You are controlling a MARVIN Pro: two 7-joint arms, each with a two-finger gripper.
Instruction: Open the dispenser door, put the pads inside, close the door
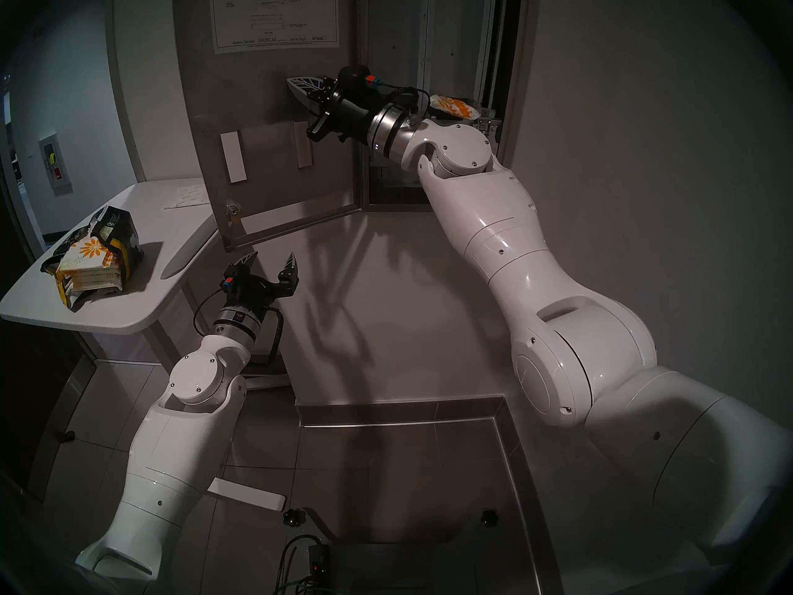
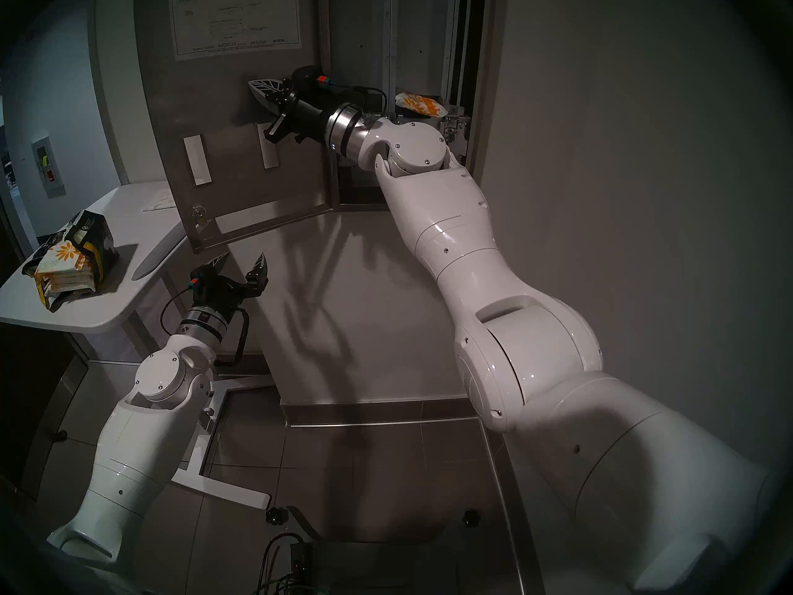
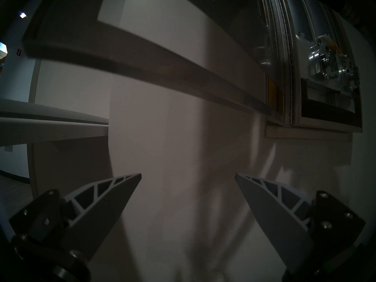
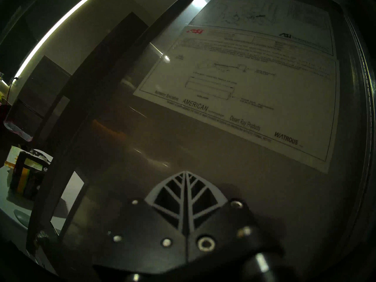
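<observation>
The pads (image 1: 92, 263) look soft and light, best pinched across the flat faces; left gripper (image 1: 271, 260) gapes, right gripper (image 1: 300, 86) is pressed together, empty.

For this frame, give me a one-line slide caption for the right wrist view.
Right gripper, jaws shut and empty, faces the open door just below its instruction sheet.

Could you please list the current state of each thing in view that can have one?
door: swung open, instruction sheet side showing.
dispenser: open, one pad lying inside.
bag: torn open on the table, more pads stacked in it.
left gripper: open, empty, below the door.
right gripper: shut, empty, tips at the door's inner face; whether touching, cannot tell.
</observation>
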